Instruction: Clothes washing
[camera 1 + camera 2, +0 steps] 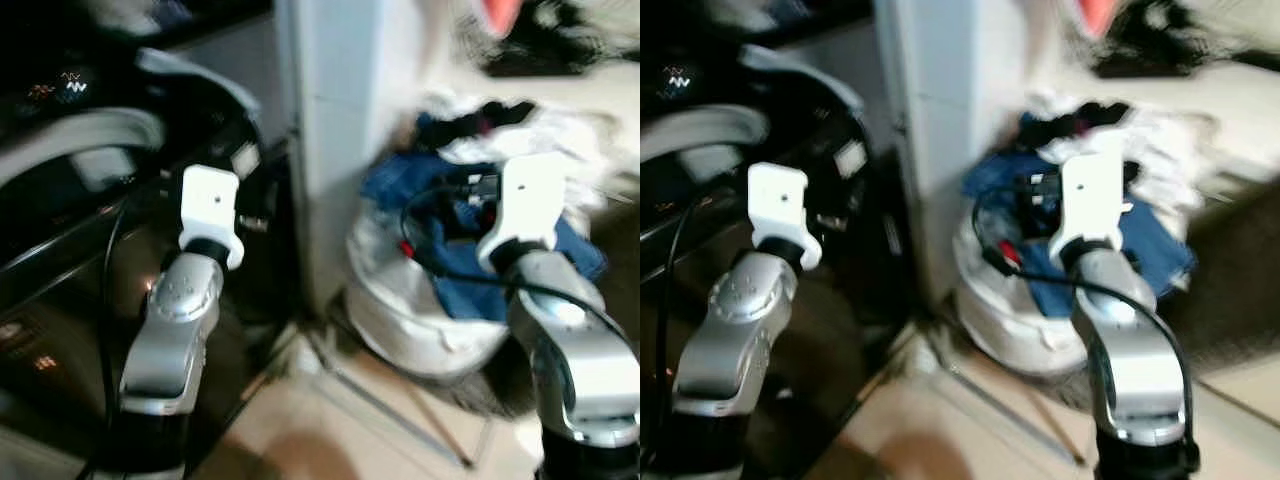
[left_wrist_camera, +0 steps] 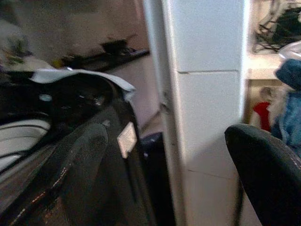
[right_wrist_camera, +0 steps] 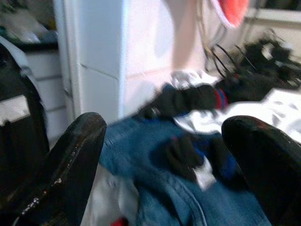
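Observation:
A white laundry basket (image 1: 400, 300) stands on the floor, heaped with blue jeans (image 1: 400, 185), black garments (image 3: 188, 101) and white clothes (image 1: 560, 130). The black washing machine (image 1: 70, 200) is at the left, beside a white pillar (image 1: 335, 120). My right arm (image 1: 560, 320) is raised in front of the basket; the right gripper (image 3: 169, 165) is open above the jeans and holds nothing. My left arm (image 1: 175, 310) is raised by the machine's front; the left gripper (image 2: 174, 188) is open and empty, facing the pillar's edge.
The pillar stands between machine and basket. A red-orange item (image 1: 497, 12) hangs at the top, with black cables (image 1: 540, 50) on a pale surface behind the basket. Beige floor (image 1: 330, 420) lies in front. The views are blurred.

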You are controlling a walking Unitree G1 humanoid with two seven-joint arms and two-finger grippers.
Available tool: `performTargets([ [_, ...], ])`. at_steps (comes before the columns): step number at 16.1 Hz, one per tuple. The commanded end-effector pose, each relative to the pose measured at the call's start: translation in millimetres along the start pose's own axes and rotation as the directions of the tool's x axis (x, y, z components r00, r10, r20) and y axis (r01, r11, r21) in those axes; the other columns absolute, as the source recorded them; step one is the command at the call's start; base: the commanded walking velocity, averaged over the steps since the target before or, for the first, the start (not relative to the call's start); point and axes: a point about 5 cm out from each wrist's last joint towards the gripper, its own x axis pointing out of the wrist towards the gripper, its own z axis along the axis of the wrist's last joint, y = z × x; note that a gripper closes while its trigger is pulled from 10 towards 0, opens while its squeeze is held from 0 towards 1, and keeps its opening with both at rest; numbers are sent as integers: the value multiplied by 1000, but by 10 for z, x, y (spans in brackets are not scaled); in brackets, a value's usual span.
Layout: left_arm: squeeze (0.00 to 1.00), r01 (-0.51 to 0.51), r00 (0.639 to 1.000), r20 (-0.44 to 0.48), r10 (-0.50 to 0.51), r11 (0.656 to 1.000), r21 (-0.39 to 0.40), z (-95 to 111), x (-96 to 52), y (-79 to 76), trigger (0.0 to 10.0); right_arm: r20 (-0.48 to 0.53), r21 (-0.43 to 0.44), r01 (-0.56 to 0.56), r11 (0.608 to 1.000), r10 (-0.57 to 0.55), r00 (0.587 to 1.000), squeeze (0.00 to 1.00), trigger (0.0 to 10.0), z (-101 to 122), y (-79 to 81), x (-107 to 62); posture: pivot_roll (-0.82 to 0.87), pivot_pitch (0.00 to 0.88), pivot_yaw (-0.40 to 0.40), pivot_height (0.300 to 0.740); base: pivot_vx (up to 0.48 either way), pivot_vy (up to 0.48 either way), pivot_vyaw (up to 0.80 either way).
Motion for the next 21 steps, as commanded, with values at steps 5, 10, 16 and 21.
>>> performTargets([
  [5, 0, 50, 998, 22, -50, 999, -6, 51, 11, -109, 10000, 13, 35, 72, 997, -73, 997, 0, 10000, -5, -113, -14, -5, 0, 50, 740, 312, 0, 0],
  [10, 0, 58, 998, 16, -58, 998, -16, 41, 13, -126, 10000, 9, 39, 81, 996, -81, 997, 0, 10000, -25, -127, -43, -7, 0, 52, 740, 308, 0, 0],
  [16, 0, 63, 998, 9, -63, 998, -19, 29, -20, -132, 10000, -8, 25, 77, 997, -77, 997, 0, 10000, -58, -120, -56, -4, 0, 44, 740, 312, 0, 0],
  [21, 0, 65, 998, 8, -65, 998, -17, 21, -34, -128, 10000, -8, 33, 58, 998, -58, 998, 0, 10000, -59, -101, -76, -7, 0, 44, 740, 312, 0, 0],
])
